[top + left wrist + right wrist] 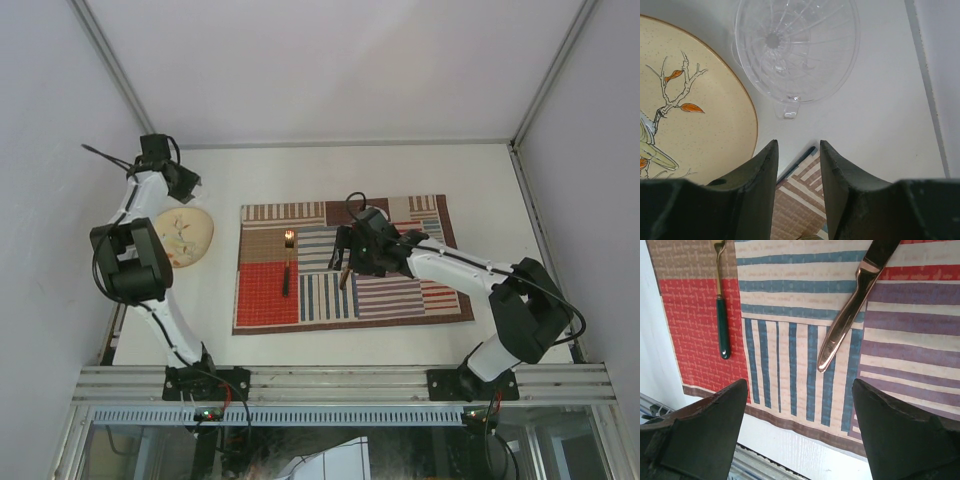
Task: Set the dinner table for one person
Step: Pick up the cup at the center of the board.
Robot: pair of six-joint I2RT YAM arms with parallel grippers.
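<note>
The white dinner table point(300, 170) carries a striped patchwork placemat point(400, 290). On the mat lie a green-handled fork point(287, 268) and a copper-coloured knife point(343, 277); both also show in the right wrist view, the fork point(722, 325) and the knife point(847, 315). My right gripper point(347, 256) hovers over the knife, jaws wide open and empty point(799, 385). A cream plate with a branch pattern point(185, 236) lies left of the mat. My left gripper point(183, 181) is above the plate's far side, partly closed and empty point(797, 147). A clear glass point(795, 50) lies ahead of it, next to the plate point(690, 110).
Aluminium rails point(340, 382) run along the near edge by the arm bases. White walls close in the left, right and back sides. The mat's corner point(800, 200) shows between the left fingers. The mat's near edge and a bare strip of table point(805, 450) show between the right fingers.
</note>
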